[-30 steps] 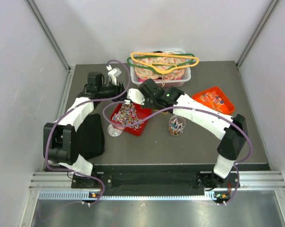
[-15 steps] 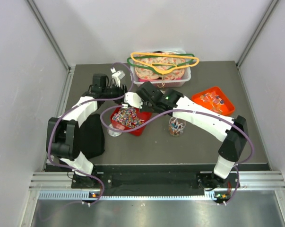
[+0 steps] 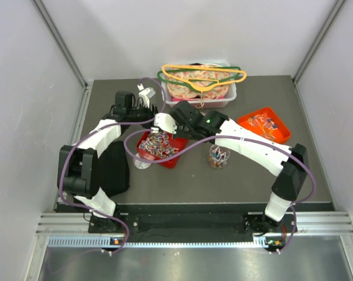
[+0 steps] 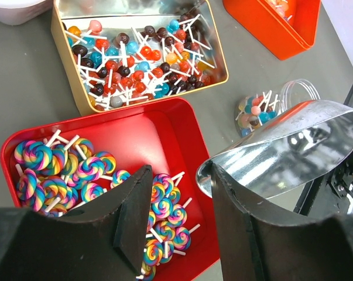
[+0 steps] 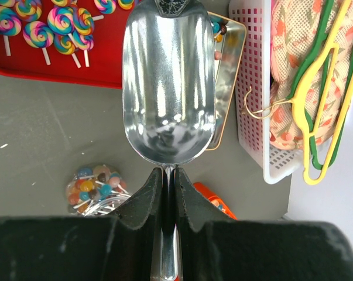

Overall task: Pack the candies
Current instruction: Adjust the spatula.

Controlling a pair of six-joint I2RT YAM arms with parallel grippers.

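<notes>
The candies are lollipops. Rainbow swirl ones (image 4: pixel 53 175) lie in a red tray (image 4: pixel 135 129), which also shows in the top view (image 3: pixel 158 146). Small ball ones (image 4: pixel 135 58) fill a gold tin (image 4: pixel 65 64). A few sit in a clear jar (image 3: pixel 218 156), also seen in the right wrist view (image 5: pixel 94 187). My right gripper (image 5: pixel 169 175) is shut on the handle of an empty metal scoop (image 5: pixel 167 88), held over the edge of the tin and the red tray. My left gripper (image 4: pixel 176 216) is open and empty above the red tray, beside the scoop (image 4: pixel 293 146).
An orange tray (image 3: pixel 264 123) with a few candies sits at the right. A white basket (image 3: pixel 199 88) with cloth and coloured hangers (image 5: pixel 322 88) stands at the back. A black pad (image 3: pixel 112 170) and a round lid (image 3: pixel 142 162) lie near the left arm.
Over the last second my left gripper dipped slightly toward the red tray, and my right gripper shifted the scoop slightly. Little has moved in the last half second.
</notes>
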